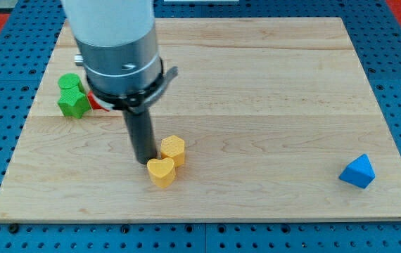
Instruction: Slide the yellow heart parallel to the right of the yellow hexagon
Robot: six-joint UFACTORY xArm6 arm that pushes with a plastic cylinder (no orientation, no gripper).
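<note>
The yellow heart (161, 171) is seen touching the tip (143, 161) on its right — the yellow hexagon (173, 148) right behind it. A rod-shaped end effector is fitted, and nothing is grasped.

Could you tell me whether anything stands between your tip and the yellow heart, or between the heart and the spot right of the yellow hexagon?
Only the yellow hexagon does, partly between the heart and that spot. My tip sits just left of the yellow heart; the board right of the yellow hexagon looks open.
</note>
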